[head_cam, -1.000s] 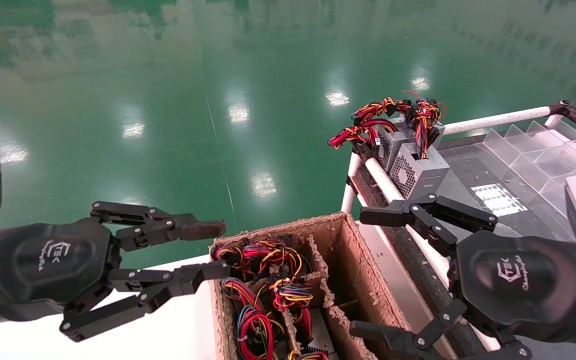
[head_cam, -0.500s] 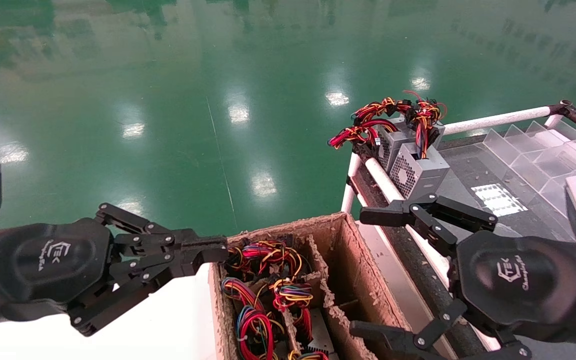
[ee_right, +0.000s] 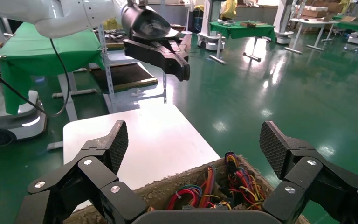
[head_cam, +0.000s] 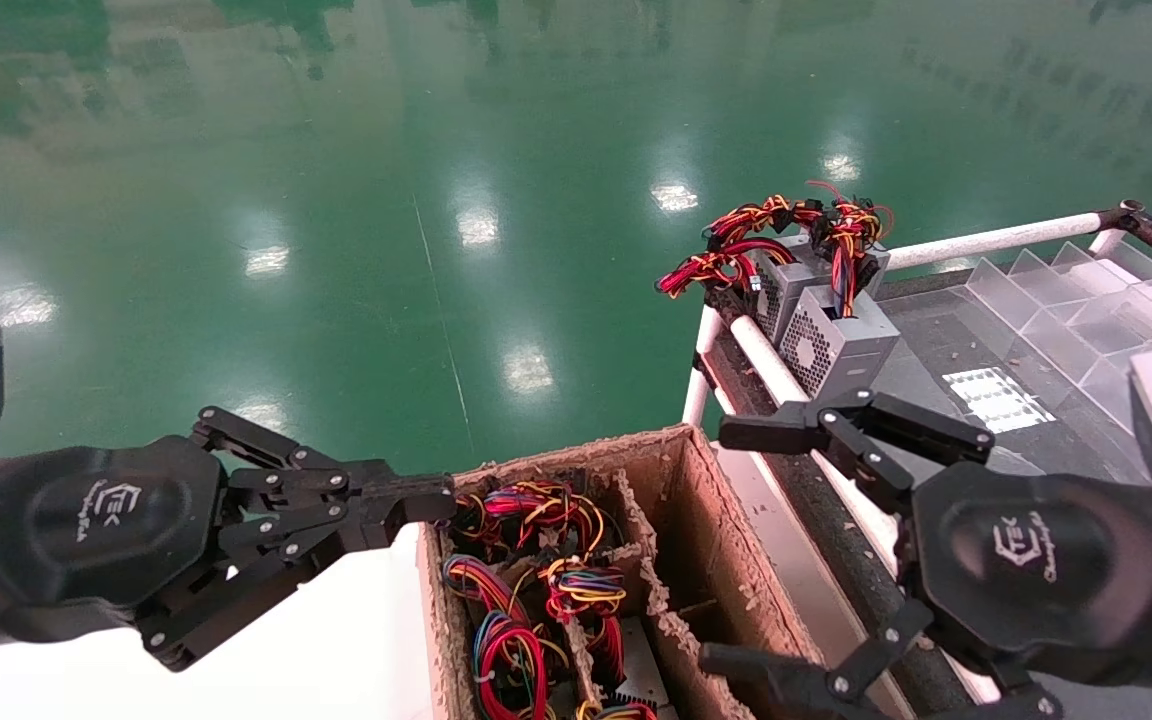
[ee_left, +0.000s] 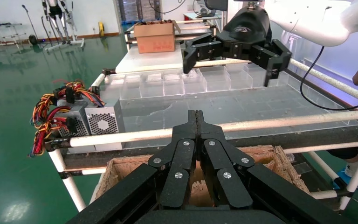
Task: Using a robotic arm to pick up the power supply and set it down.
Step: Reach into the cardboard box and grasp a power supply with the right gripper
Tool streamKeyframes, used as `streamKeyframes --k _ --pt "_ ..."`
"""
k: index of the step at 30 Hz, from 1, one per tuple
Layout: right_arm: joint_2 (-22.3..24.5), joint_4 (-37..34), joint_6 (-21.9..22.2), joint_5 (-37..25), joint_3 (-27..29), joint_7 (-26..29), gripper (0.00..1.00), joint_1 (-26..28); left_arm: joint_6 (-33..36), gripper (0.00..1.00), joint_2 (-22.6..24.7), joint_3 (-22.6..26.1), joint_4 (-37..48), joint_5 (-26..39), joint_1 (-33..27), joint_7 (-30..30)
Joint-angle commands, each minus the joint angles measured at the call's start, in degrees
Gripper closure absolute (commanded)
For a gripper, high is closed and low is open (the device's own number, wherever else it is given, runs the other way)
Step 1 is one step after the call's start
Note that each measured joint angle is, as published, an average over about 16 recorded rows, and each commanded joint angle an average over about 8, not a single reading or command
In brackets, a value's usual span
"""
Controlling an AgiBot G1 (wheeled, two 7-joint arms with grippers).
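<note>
Left gripper jaws closed | right gripper jaws wide | cardboard box between

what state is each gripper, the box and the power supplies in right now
left gripper: fingers shut, empty, by the box edge
right gripper: fingers open, empty, over the box
cardboard box: open-topped, wire bundles inside
power supplies: two upright on the rack corner

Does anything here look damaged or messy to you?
Yes. The brown cardboard box below the two grippers is badly frayed: its rim and inner dividers are torn and crumbling. Coloured wire bundles lie tangled in its compartments. On the rack, two grey vented metal boxes sit at the very corner, their wires spilling over the white rail.
</note>
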Motion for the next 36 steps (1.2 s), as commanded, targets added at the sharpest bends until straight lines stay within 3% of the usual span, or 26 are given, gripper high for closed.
streamKeyframes --k 1,8,17,26,36 --pt "-0.02 -0.27 0.19 -0.12 -0.04 -0.01 0.00 -0.13 0.00 0.00 0.00 0.00 0.00 0.00 0.00 0.00" --pt "-1.57 -1.07 0.53 -3.38 -2.29 0.53 0.00 0.06 0.00 0.00 0.00 0.00 0.00 0.00 0.00 0.00" --pt "-6.82 -2.66 -2.80 -7.65 -7.85 2.28 0.00 1.11 0.00 0.00 0.00 0.00 0.00 0.00 0.00 0.00" --pt "-11.03 -3.64 -5.26 -8.73 -13.82 3.91 0.00 1.99 0.00 0.00 0.00 0.01 0.00 0.00 0.00 0.00" --pt "-12.65 -4.64 -5.33 -10.49 -21.92 4.48 0.00 1.93 0.00 0.00 0.00 0.01 0.00 0.00 0.00 0.01"
